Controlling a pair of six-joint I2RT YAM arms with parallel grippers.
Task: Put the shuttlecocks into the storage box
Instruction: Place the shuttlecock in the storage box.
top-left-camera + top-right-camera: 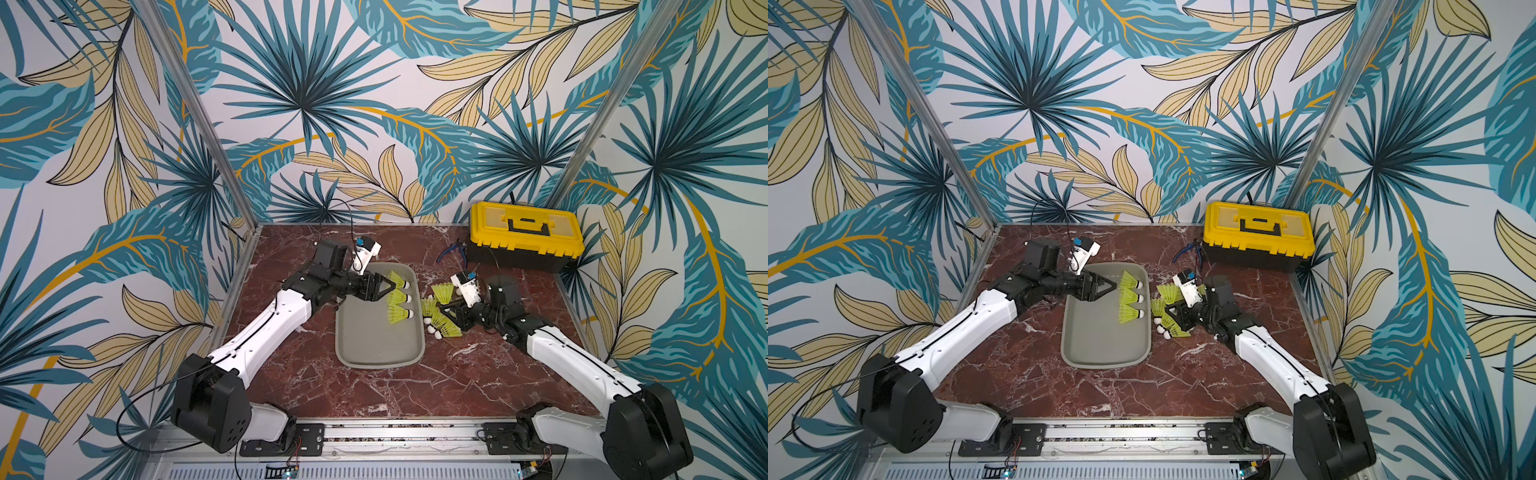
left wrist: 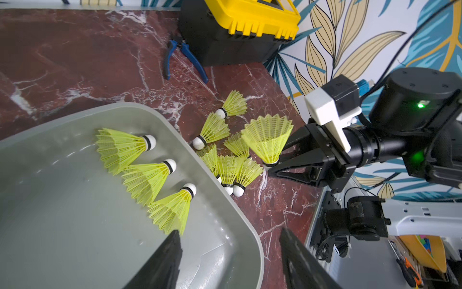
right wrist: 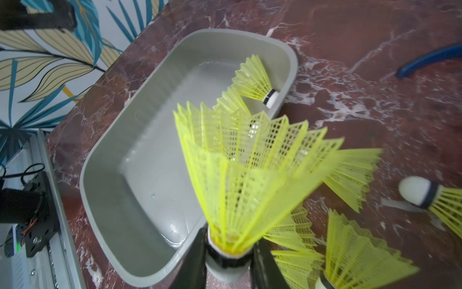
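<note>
One shuttlecock (image 3: 240, 180) is gripped at its white tip by the right fingers (image 3: 192, 252), just beside the tray (image 2: 62, 200). The left fingers (image 2: 170, 250) are held apart above the tray, nothing between them. Three shuttlecocks (image 2: 147, 177) are laid inside the tray; six more shuttlecocks (image 2: 228, 167) are clustered on the tabletop (image 2: 75, 62) just beside it.

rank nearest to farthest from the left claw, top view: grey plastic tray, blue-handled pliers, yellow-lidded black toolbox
1. Grey plastic tray, under the left claw.
2. Blue-handled pliers, behind the tray, rightward.
3. Yellow-lidded black toolbox, back right corner.
</note>
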